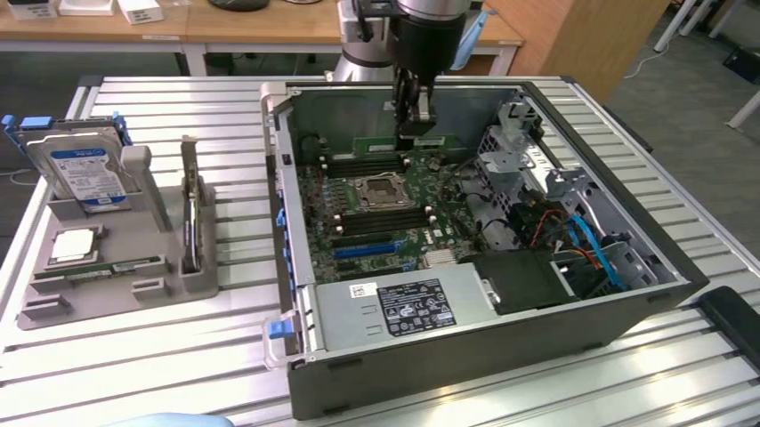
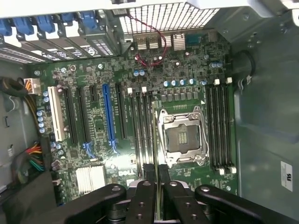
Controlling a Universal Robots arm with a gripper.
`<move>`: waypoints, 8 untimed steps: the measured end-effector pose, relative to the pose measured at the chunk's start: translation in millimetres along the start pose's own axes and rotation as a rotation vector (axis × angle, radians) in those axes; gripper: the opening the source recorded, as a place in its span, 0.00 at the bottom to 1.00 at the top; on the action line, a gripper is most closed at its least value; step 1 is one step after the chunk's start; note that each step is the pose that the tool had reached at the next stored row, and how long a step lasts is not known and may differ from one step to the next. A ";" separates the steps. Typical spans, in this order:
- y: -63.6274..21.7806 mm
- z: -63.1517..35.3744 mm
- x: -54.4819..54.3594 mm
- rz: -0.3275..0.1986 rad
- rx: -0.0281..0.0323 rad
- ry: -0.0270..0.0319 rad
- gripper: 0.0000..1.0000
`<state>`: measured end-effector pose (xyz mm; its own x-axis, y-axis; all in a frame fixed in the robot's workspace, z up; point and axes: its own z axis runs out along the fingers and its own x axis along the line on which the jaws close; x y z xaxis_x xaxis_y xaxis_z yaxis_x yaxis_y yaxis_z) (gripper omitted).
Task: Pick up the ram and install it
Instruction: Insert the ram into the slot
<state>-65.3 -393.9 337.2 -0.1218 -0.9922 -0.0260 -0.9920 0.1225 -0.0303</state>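
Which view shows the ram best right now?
Exterior view: the ram shows its long green face, held in the gripper over the motherboard. The wrist view shows the ram edge-on, a thin strip between the fingers.

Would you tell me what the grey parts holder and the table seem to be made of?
Parts holder: probably matte plastic, uniformly dull grey with blocky moulded slots. Table: likely bare aluminium, ribbed silver slats with a soft sheen.
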 end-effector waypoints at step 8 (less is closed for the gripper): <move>0.4 14.6 0.4 0.000 0.0001 0.0000 0.13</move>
<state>-65.2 -393.9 322.6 -0.1218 -0.9922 -0.0260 -0.9920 0.1225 -0.0304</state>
